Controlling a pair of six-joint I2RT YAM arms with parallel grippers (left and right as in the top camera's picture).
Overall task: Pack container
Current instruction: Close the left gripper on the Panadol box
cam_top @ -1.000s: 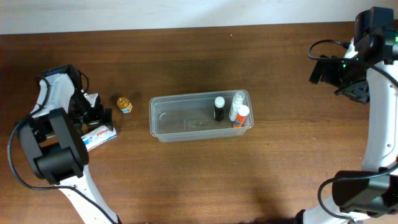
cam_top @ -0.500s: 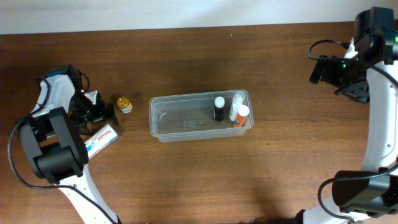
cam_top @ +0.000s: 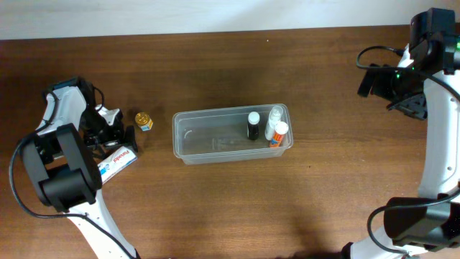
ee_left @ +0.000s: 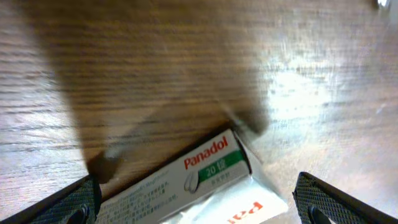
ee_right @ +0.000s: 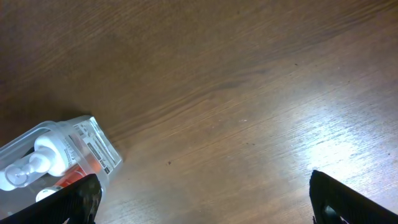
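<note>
Nearest us, close to the table's (cam_top: pixel 215 208) left edge, the Panadol box (cam_top: pixel 118 160) has turned a little over the last second. Its right end now points more toward the far side, though it lies in much the same spot. The left gripper (cam_top: pixel 116 134) has crept rightward and sits just over the box's far side. Its jaws are spread wide with nothing between them, and in the wrist view the box lies flat below, between the 2 fingertips. We take this as the lining-up before a grasp: the box is not yet held, so the packing step for it is still to do.

Farther in, the container (cam_top: pixel 230 110) sits around mid-table, unmoved, with 3 bottles standing at its right end: a black one with a white cap (cam_top: pixel 253 125), a white one (cam_top: pixel 273 121) and an orange one (cam_top: pixel 278 134) with a white cap. Its left part is bare. Between box and container, slightly farther back, stands a small gold-topped jar (cam_top: pixel 144 121), still outside.

Over the far right corner, the right gripper (ee_right: pixel 214 202) has not moved, and its jaws stand apart on nothing.

On the box (ee_left: pixel 205 180) we read "Panadol" in red, "20" on a green band, and "Pa" on the adjoining face. The grey small print and the white bottle's label are too fine to read.
</note>
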